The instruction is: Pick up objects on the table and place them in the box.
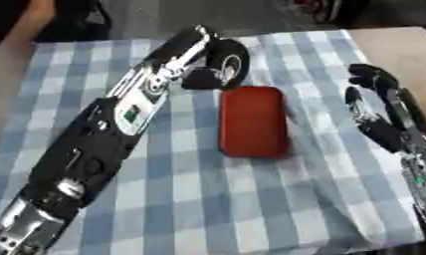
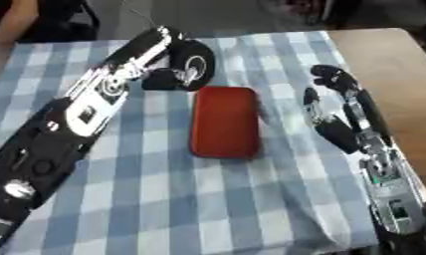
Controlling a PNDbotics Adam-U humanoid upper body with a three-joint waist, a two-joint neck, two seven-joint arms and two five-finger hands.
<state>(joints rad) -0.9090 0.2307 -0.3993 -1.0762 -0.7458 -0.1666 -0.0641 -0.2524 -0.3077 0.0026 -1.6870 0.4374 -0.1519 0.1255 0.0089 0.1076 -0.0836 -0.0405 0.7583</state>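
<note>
Left eye view: I note a flat red case [image 1: 253, 121] with rounded corners (smooth surface) lying on the blue-and-white checked tablecloth [image 1: 208, 199]. My left hand [image 1: 218, 64] sits just beyond its far end, fingers curled, holding nothing.

Right eye view: my right hand [image 2: 334, 107] rests apart at the right, fingers relaxed.

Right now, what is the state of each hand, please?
Left hand: fingers curled, holding nothing visible, just above the red case.
Right hand: fingers relaxed, open, empty, beside the case.
</note>
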